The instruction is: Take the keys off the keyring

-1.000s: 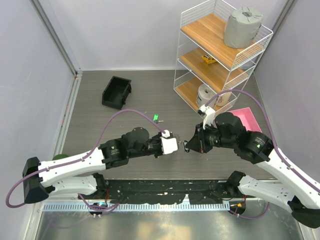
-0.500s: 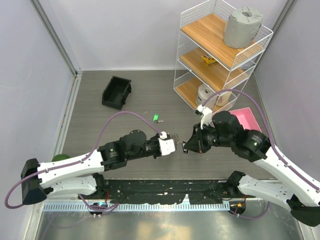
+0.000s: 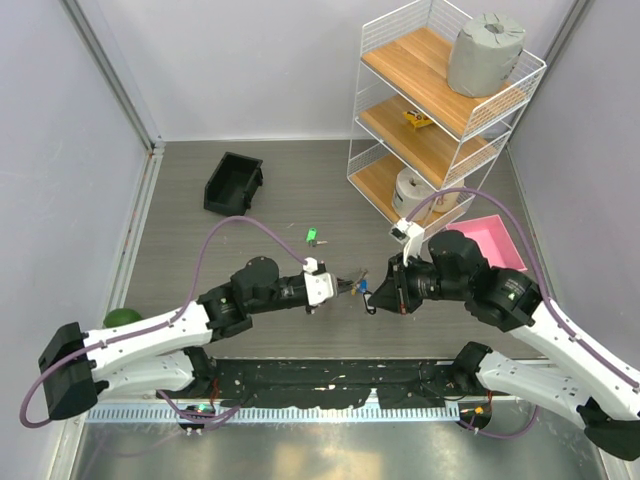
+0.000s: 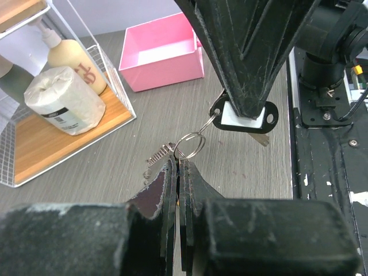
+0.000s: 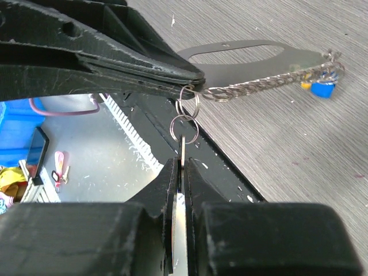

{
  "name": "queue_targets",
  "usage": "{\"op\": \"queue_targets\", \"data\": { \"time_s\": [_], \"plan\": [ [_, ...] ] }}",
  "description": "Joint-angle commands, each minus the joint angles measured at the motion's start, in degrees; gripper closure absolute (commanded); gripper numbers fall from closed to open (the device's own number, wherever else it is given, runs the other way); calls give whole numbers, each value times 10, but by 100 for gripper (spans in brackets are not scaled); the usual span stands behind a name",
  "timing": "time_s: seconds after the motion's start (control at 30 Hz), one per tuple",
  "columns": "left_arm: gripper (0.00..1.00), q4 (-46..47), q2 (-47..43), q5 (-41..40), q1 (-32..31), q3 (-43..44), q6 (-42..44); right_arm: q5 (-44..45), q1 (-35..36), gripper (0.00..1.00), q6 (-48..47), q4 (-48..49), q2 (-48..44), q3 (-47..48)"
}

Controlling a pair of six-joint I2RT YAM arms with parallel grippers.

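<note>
Over the middle of the table my left gripper [image 3: 345, 287] and right gripper [image 3: 372, 298] meet tip to tip. In the left wrist view the left gripper [image 4: 179, 164] is shut on the keyring [image 4: 193, 142], right where its short link chain [image 4: 158, 156] joins. A smaller ring links it to a black-headed key [image 4: 244, 115], which the right gripper [image 5: 183, 164] pinches edge-on. In the right wrist view the chain [image 5: 259, 85] runs beside a flat slotted silver plate [image 5: 247, 57] to a blue key [image 5: 322, 90]. The blue key [image 3: 365, 291] shows between the grippers.
A lone green-tagged key [image 3: 313, 237] lies on the table behind the grippers. A black bin [image 3: 233, 183] sits at the back left, a white wire shelf [image 3: 440, 110] at the back right, and a pink tray [image 3: 500, 240] beside the right arm.
The left wrist has turned and drawn back a little to the left. The right gripper has hardly moved, and the blue key now shows between them.
</note>
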Motion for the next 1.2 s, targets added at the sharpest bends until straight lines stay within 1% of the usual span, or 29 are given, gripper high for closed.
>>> {"op": "queue_targets", "data": {
  "time_s": [0.0,0.23,0.4,0.57,0.6,0.63,0.7,0.77,0.83,1.03,1.13,1.17],
  "plan": [
    [100,68,15,42,36,11,-29,-33,2,95,-10,9,-28,-5],
    [100,84,51,101,55,39,-77,-40,0,95,-20,11,-33,-18],
    [100,95,64,120,70,49,-118,-42,1,95,-21,13,-39,-21],
    [100,87,83,138,83,60,-150,-20,1,95,-29,-2,-54,20],
    [100,82,88,138,88,65,-166,-18,1,95,-31,-5,-56,25],
    [100,72,95,139,95,76,-199,-18,2,95,-32,-9,-56,35],
    [100,58,115,174,116,101,-252,-18,0,95,-35,-16,-52,43],
    [100,74,127,204,132,112,-305,-16,1,95,-35,-19,-46,43],
    [100,93,130,218,138,109,-335,-13,1,95,-35,-20,-43,43],
    [100,78,121,228,138,106,-335,-4,1,94,-35,-21,-45,66],
    [90,81,112,229,138,92,-328,13,1,95,-38,-30,-39,95],
    [85,82,108,229,139,87,-324,20,1,95,-38,-33,-34,101]
  ]
}}
